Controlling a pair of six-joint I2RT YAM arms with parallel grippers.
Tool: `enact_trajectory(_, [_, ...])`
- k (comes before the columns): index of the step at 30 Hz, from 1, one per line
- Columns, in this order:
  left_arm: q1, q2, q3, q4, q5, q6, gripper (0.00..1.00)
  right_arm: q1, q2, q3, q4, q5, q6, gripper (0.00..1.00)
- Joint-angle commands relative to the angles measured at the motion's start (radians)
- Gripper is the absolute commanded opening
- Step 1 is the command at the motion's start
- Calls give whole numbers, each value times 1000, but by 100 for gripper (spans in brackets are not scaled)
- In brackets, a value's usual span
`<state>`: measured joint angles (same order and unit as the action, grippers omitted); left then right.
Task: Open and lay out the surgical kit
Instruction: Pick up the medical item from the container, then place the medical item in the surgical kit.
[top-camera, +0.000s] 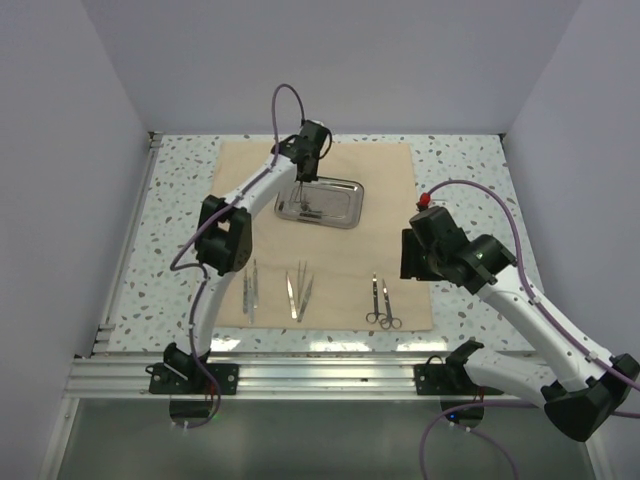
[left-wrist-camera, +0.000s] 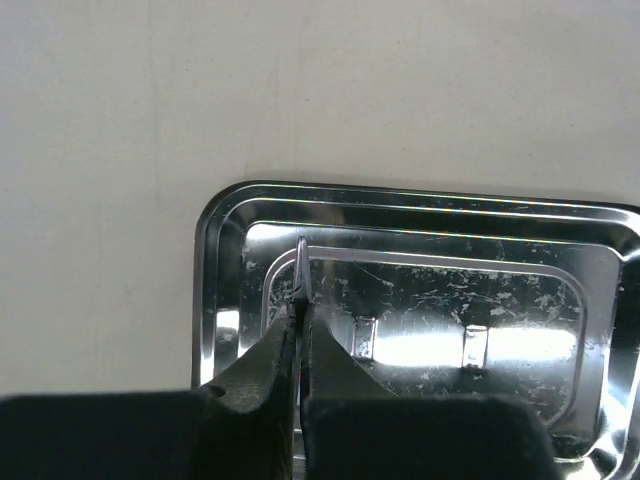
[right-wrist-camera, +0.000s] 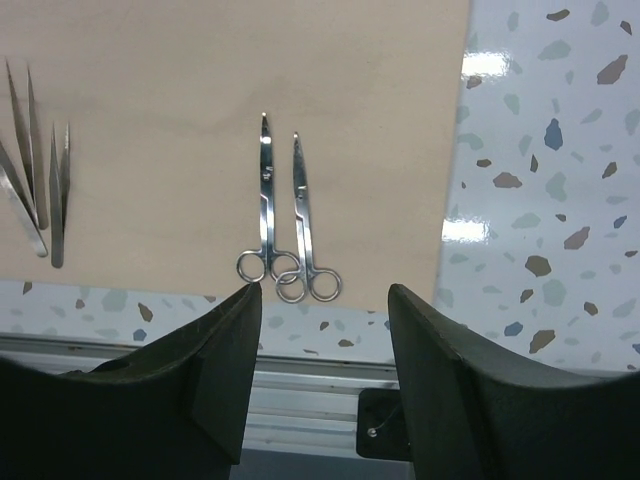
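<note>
Left arm (top-camera: 255, 195) overhangs tray (top-camera: 342, 206); bare cloth (top-camera: 388, 225) beside scissors (top-camera: 381, 302).

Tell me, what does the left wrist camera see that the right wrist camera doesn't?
Only the left wrist view shows the steel tray and the left gripper shut on a thin silver instrument over it. Only the right wrist view shows two scissors, several tweezers, the speckled table and the open right gripper. Both show the beige cloth.

You have in view: speckled terrazzo tabletop (top-camera: 470, 180) | aluminium rail (top-camera: 330, 375) running along its near edge | plain pale walls (top-camera: 60, 150) at left, right and back
</note>
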<state>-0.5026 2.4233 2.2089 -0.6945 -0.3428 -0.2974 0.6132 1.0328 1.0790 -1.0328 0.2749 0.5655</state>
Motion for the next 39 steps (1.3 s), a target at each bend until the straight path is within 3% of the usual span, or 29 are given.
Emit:
enact_trajectory(1, [4, -121, 35, -13, 33, -41, 0, 0, -30, 16, 25, -2, 7, 57])
enact_trajectory(7, [-51, -286, -194, 39, 45, -196, 0, -1, -30, 45, 5, 35, -7, 58])
enact_trajectory(15, [-315, -500, -510, 108, -53, -429, 0, -1, -10, 148, -42, 118, 13, 57])
enact_trajectory(26, [-560, -492, -617, 96, -134, -672, 0, 0, -106, 108, -108, 110, 43, 56])
enact_trajectory(39, [-633, -425, -664, 167, -113, -806, 0, 0, -206, 45, -177, 109, 82, 55])
